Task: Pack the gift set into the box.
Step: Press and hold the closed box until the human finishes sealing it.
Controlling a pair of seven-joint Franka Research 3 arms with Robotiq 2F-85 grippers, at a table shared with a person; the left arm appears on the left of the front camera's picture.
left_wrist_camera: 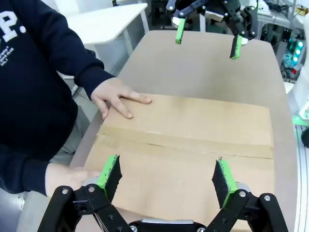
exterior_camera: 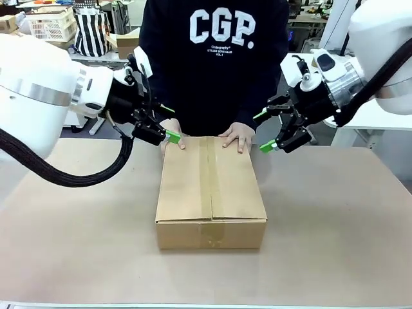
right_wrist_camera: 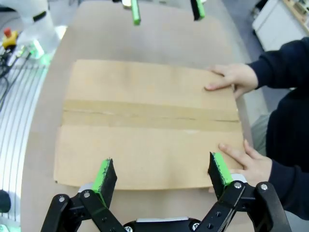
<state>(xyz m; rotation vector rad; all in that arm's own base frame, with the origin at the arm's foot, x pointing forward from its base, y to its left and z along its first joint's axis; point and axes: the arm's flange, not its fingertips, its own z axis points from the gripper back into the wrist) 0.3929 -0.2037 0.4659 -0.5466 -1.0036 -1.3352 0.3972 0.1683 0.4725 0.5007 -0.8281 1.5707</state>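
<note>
Front view: the brown cardboard carton sits mid-frame on the tan bench. Its top flaps are folded shut and a strip of tape runs along the centre seam. At its far end a person in a dark sweatshirt rests both hands on the lid, one hand at the carton's upper-left corner and the other hand just right of the seam. My left tool hangs just above that upper-left corner, spread wide with nothing in it. My right tool hangs off the upper-right corner, clear of the cardboard, equally wide and empty.

Left wrist view: the carton lid spans the middle and lower frame, with the seam running left to right. My own green pads rise from the bottom edge, far apart, with only lid showing between them. I cannot tell whether they touch it. One of the person's hands lies flat on the lid at centre-left, and the other sits at lower left, just beside my finger. The right tool shows at top centre, open over bare bench beyond the carton.

Right wrist view: the lid lies across mid-frame. My pads stand wide apart at the bottom, gripping nothing. Both hands come in from the right edge, the lower one just beside my right-hand pad. The left tool's pads show at the top edge, apart.
</note>
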